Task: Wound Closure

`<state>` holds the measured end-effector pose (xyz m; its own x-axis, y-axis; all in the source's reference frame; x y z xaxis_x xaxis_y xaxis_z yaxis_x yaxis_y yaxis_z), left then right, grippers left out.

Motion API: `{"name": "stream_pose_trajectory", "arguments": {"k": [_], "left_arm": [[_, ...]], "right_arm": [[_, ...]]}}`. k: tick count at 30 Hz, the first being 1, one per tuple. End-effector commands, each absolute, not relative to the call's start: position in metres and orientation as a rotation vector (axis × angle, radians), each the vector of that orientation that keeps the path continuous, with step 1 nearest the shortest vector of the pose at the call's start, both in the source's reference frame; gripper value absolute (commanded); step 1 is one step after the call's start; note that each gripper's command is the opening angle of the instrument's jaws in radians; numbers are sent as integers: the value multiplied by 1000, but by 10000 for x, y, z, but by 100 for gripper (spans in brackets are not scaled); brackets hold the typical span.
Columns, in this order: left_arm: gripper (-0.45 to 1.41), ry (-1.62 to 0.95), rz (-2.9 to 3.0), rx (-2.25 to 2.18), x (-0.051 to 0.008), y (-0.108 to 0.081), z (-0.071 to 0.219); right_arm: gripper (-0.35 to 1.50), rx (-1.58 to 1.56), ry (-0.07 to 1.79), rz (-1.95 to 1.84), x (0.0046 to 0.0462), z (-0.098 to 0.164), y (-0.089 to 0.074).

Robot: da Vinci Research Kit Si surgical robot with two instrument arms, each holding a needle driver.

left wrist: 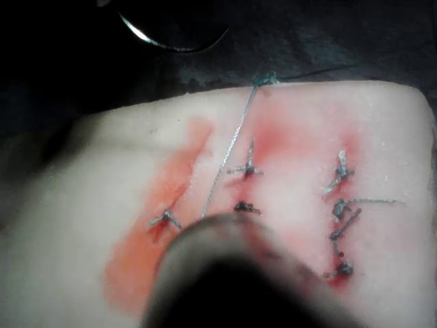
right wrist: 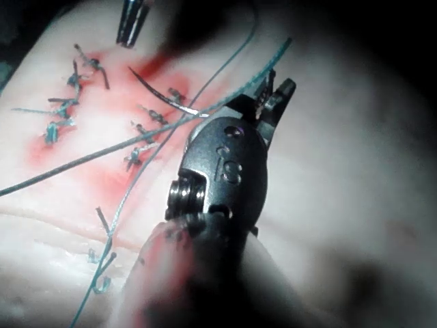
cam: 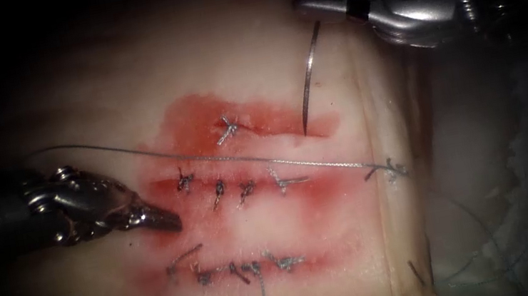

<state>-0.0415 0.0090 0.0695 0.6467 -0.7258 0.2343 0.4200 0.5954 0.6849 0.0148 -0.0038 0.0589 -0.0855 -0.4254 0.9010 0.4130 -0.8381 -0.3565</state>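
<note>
My right tool [cam: 313,6] enters from the upper right, jaws shut on the curved needle [cam: 309,75] near its tail end. The needle hangs down, and its tip is free in the air, seen over the right end of the upper cut [cam: 238,125] in the endoscope view; it has not entered the tissue. In the right wrist view the needle [right wrist: 157,92] arcs away from my right tool [right wrist: 276,96]. My left tool [cam: 168,221] lies left of the middle cut [cam: 242,189], jaws shut with nothing seen in them. A long thread [cam: 245,162] crosses the tissue from left to right.
The upper cut carries one stitch [cam: 227,130]. The middle cut and the lower cut [cam: 242,269] each have several knotted stitches with short cut ends. Red fluid stains all three. A knot [cam: 391,169] sits at the tissue's right edge, where loose thread trails off.
</note>
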Motion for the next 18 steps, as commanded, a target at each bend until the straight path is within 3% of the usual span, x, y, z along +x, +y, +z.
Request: {"name": "stream_pose_trajectory", "arguments": {"k": [1,6,12,18], "left_arm": [[-22,-491,-749,627,-420,94,697],[-45,-359,-838,565,-411,94,693],[-45,-189,-819,350,-398,94,688],[-45,189,-628,-231,-383,92,679]], "right_arm": [[-35,-1646,13,-1969,160,593,-42],[-35,-1645,11,-1969,164,591,-45],[-35,-1648,0,-1977,167,589,-48],[-35,-1647,-7,-1981,172,586,-51]]}}
